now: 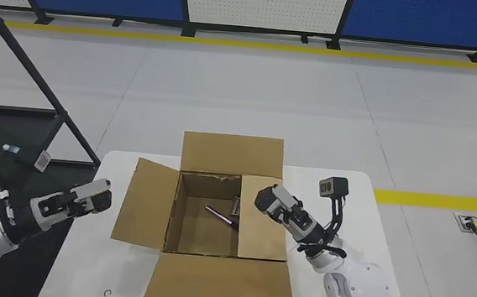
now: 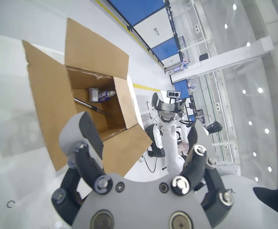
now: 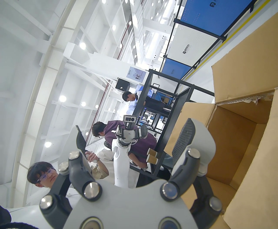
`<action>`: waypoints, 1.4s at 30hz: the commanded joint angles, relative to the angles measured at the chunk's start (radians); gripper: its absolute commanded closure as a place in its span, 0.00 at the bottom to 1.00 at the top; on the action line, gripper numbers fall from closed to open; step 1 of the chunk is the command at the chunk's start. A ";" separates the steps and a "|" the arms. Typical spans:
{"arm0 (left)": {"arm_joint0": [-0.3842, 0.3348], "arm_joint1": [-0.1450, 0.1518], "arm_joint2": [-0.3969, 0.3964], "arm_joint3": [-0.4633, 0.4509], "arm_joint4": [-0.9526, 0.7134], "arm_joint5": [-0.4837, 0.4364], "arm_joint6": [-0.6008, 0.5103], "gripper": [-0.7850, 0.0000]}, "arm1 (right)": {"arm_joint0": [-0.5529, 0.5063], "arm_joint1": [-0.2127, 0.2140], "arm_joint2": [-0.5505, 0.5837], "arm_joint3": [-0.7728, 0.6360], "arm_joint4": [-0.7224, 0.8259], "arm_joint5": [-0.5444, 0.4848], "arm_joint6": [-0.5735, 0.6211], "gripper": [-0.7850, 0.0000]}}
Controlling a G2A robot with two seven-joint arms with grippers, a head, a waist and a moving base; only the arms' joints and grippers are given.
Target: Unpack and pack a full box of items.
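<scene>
An open cardboard box (image 1: 221, 151) stands in the middle of the white table (image 1: 120, 265), its right flap folded in over part of the opening, the others folded out. On its floor lie a thin dark metal rod (image 1: 220, 215) and a small grey can (image 1: 236, 206); the left wrist view shows the rod (image 2: 91, 106), the can (image 2: 93, 95) and a bottle (image 2: 105, 95) beside it. My left gripper (image 1: 100, 195) hangs open and empty just left of the box's left flap (image 2: 47, 86). My right gripper (image 1: 264, 199) is open and empty above the right flap, at the box's rim (image 3: 239, 130).
A black metal rack (image 1: 25, 73) stands off the table's left side. A small C-shaped ring (image 1: 107, 293) lies on the table near the front left. Bare table surrounds the box.
</scene>
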 commanded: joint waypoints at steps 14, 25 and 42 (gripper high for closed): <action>-0.481 -0.033 0.603 0.235 0.011 0.064 -0.103 0.00 | -0.091 0.015 0.034 -0.055 0.009 -0.040 -0.039 0.00; -0.543 -0.048 0.701 0.278 0.044 0.076 -0.112 0.00 | -0.104 0.019 0.037 -0.072 0.004 -0.029 -0.059 0.00; -0.543 -0.091 0.862 0.368 0.050 0.043 0.067 0.00 | -0.202 0.022 0.105 -0.115 0.105 -0.163 -0.168 0.00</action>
